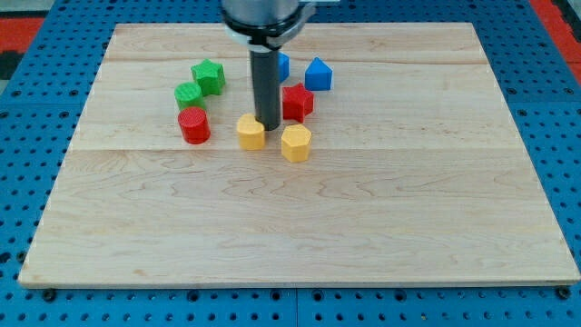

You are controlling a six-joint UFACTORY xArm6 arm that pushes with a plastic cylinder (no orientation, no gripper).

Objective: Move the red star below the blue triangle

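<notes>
The red star-shaped block [298, 102] lies on the pale wooden table [300, 227], just below and to the view's left of the blue triangular block [318, 74]. My tip [270, 125], a plain dark rod with nothing to open or close, stands just left of the star, touching or nearly touching the yellow rounded block [251, 132]. A yellow hexagonal block [296, 143] sits just beside it. Another blue block [283, 65] shows behind the rod. Two green blocks [201, 84] and a red cylinder [193, 125] lie further left.

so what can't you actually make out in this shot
- Blue block behind the rod: mostly hidden, shape unclear.
- Red star: its left edge is covered by the rod, so contact with it can't be judged.
- My tip: beside the left yellow block, touching or not is unclear.
- Arm above the rod: cut off by the view's top.
- Lower green block: partly overlapped by the red cylinder.
</notes>
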